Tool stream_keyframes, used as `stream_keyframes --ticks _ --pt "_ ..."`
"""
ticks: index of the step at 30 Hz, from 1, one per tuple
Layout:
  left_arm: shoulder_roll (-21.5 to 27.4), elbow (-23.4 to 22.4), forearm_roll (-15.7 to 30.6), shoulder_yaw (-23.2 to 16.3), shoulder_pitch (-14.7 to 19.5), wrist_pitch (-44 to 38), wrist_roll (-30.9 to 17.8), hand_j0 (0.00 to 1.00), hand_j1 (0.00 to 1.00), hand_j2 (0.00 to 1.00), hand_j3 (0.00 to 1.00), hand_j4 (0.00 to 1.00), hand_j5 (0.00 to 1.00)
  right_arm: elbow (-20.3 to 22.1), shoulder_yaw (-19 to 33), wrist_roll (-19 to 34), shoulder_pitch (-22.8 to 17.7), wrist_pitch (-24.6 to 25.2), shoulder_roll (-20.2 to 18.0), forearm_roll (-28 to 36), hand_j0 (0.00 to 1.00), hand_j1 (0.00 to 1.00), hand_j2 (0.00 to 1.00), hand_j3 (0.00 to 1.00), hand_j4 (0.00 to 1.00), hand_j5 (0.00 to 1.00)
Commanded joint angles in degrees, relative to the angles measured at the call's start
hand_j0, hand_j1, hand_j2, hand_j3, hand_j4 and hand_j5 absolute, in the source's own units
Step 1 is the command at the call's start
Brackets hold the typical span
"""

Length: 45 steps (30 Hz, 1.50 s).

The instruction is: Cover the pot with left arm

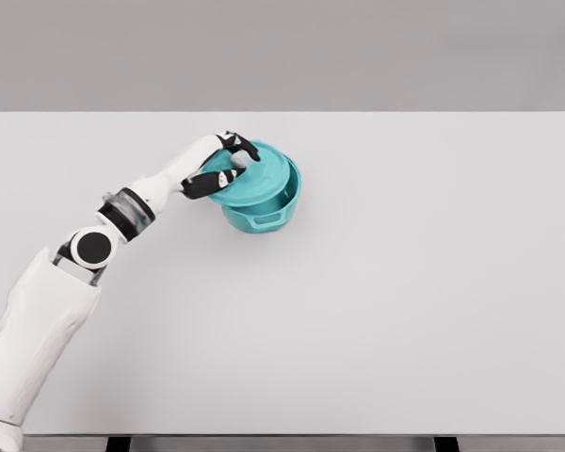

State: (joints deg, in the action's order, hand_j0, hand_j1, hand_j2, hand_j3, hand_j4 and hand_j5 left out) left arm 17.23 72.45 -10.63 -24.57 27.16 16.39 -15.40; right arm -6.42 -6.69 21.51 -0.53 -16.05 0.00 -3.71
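Filling most of the view is a broad, flat white table (pixel 377 311), pale grey wall behind it. Reaching in from the lower left comes the white, jointed left arm (pixel 104 240), stretched up towards the table's middle-left. There stands the round teal pot (pixel 264 215) with a small side handle (facing the camera). On it lies the round teal lid (pixel 264 179), tilted, its left side raised and its right edge down at the pot's rim. The left hand (pixel 224 165) has its dark fingers (pixel 240 146) curled narrowly around the pale knob on top of the lid, holding it.
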Motion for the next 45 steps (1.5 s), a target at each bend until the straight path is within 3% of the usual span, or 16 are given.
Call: stream_keyframes --ticks 1,21,26,30,39,42,45 --pt "-0.5 0.1 -0.2 0.0 0.0 0.0 0.0 0.49 0.49 0.49 0.49 0.49 0.49 0.0 0.0 0.0 0.0 0.0 0.0 0.0 1.00 1.00 1.00 1.00 1.00 1.00" --pt "-1.8 -0.1 -0.3 -0.4 0.0 0.0 0.0 0.48 0.48 0.48 0.48 0.48 0.48 0.0 0.0 0.0 0.0 0.0 0.0 -0.1 1.00 1.00 1.00 1.00 1.00 1.00" --pt "-1.8 -0.5 -0.4 -0.2 0.0 0.0 0.0 0.56 0.56 0.56 0.56 0.56 0.56 0.0 0.0 0.0 0.0 0.0 0.0 -0.1 1.00 1.00 1.00 1.00 1.00 1.00" --pt "-2.9 -2.0 -2.6 0.1 0.3 0.0 0.0 0.55 0.55 0.55 0.55 0.55 0.55 0.0 0.0 0.0 0.0 0.0 0.0 -0.1 1.00 1.00 1.00 1.00 1.00 1.00" --pt "-3.1 -2.5 -2.8 0.2 0.4 0.0 0.0 0.55 0.55 0.55 0.55 0.55 0.55 0.0 0.0 0.0 0.0 0.0 0.0 0.0 1.00 1.00 1.00 1.00 1.00 1.00" --pt "-3.1 -2.5 -2.8 0.2 0.4 0.0 0.0 0.74 0.74 0.74 0.74 0.74 0.74 0.0 0.0 0.0 0.0 0.0 0.0 0.0 1.00 1.00 1.00 1.00 1.00 1.00" --pt "-3.1 -2.4 -2.8 0.2 0.4 0.0 0.0 0.79 0.79 0.79 0.79 0.79 0.79 0.0 0.0 0.0 0.0 0.0 0.0 -0.1 1.00 1.00 1.00 1.00 1.00 1.00"
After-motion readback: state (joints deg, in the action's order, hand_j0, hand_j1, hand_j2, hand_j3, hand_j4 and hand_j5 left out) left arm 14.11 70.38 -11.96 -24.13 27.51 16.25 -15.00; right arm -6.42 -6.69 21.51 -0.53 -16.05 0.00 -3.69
